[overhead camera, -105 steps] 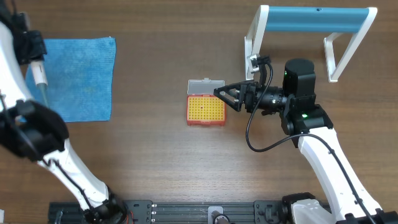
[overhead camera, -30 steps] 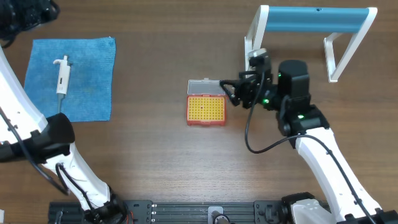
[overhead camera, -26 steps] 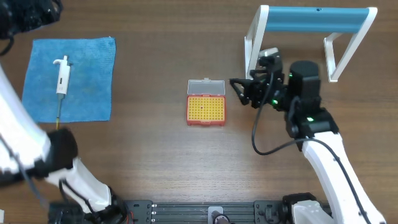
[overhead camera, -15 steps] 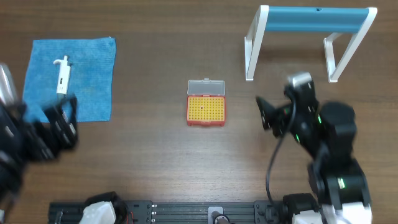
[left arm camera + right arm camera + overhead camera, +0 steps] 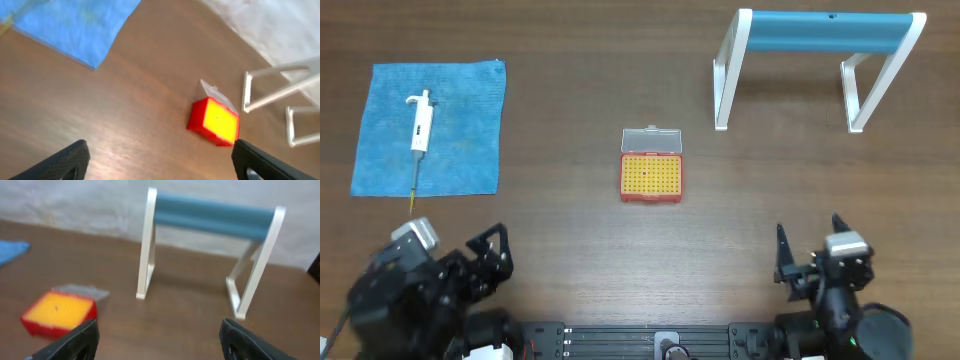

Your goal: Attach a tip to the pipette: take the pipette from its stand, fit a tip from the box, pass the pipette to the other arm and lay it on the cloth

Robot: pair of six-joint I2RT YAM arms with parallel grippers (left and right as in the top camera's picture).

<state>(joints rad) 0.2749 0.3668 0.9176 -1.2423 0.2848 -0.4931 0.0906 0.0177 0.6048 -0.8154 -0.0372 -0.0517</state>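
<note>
The white pipette [image 5: 420, 123] lies on the blue cloth [image 5: 460, 150] at the far left, its yellow tip [image 5: 413, 195] reaching past the cloth's near edge. The red tip box [image 5: 651, 177] with yellow insert sits mid-table, lid open; it also appears as the tip box [image 5: 215, 121] and tip box [image 5: 57, 311] in the wrist views. The stand [image 5: 820, 50], white legs and blue bar, is at the back right. My left gripper [image 5: 488, 257] is drawn back at the near left, open. My right gripper [image 5: 807, 250] is drawn back at the near right, open. Both hold nothing.
The brown wooden table [image 5: 580, 250] lies bare between the box and the arm bases. The stand [image 5: 210, 235] rises beyond the box in the right wrist view; the cloth [image 5: 70, 25] shows in the left wrist view.
The left gripper laid the pipette on the cloth and let go. Both arms then pulled back to the near edge; the right gripper left the area beside the box.
</note>
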